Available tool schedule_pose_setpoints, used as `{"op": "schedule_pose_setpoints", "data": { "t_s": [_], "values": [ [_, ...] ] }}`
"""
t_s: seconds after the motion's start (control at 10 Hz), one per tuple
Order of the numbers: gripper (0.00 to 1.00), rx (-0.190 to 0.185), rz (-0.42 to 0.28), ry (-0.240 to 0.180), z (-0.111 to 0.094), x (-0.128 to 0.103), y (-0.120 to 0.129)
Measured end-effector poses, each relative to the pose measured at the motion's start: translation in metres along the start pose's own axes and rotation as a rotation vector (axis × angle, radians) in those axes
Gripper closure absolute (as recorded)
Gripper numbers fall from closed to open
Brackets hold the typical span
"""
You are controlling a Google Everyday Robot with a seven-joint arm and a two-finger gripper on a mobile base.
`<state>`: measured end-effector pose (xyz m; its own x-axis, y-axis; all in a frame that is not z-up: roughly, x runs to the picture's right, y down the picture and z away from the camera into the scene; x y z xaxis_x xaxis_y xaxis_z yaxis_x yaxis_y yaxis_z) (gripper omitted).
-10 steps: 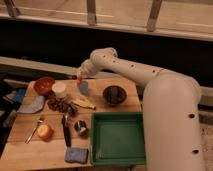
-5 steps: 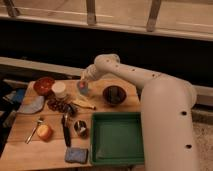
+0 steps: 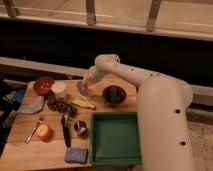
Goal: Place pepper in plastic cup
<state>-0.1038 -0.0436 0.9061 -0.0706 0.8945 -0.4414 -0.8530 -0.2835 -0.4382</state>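
My gripper [image 3: 85, 88] is at the back middle of the wooden table [image 3: 30, 150], lowered onto the small blue-grey plastic cup [image 3: 79, 90]. A short orange-red piece of the pepper [image 3: 85, 90] shows at the gripper's tip, right at the cup's mouth. The gripper looks shut on the pepper. The rest of the pepper is hidden behind the gripper and wrist, but most of the cup is in view.
Near the cup are a white round cup [image 3: 59, 89], a red-brown bowl [image 3: 43, 85], a dark bowl [image 3: 114, 95], dark grapes [image 3: 59, 105] and a yellow item [image 3: 83, 103]. In front are a green tray [image 3: 115, 139], metal cup [image 3: 80, 128], black-handled utensil [image 3: 65, 132], round fruit [image 3: 44, 131] and blue sponge [image 3: 76, 155].
The gripper has moved down with the pepper, from above the cup to the cup's mouth.
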Motion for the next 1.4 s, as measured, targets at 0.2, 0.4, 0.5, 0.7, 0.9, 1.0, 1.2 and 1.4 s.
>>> {"op": "schedule_pose_setpoints", "data": {
  "t_s": [0.2, 0.4, 0.5, 0.7, 0.9, 1.0, 1.2, 1.4],
  "values": [
    [0.64, -0.001, 0.008, 0.019, 0.006, 0.001, 0.001],
    [0.41, -0.005, 0.001, 0.043, 0.018, 0.000, 0.007],
    [0.34, -0.010, -0.003, 0.048, 0.021, -0.001, 0.011],
    [0.20, -0.010, -0.015, 0.050, 0.025, -0.006, 0.013],
    [0.20, -0.017, -0.030, 0.058, 0.030, -0.007, 0.024],
    [0.20, -0.011, -0.034, 0.052, 0.027, -0.009, 0.022],
    [0.20, -0.005, -0.046, 0.032, 0.018, -0.015, 0.024],
    [0.20, 0.008, -0.069, -0.025, -0.008, -0.027, 0.034]
  ]
}}
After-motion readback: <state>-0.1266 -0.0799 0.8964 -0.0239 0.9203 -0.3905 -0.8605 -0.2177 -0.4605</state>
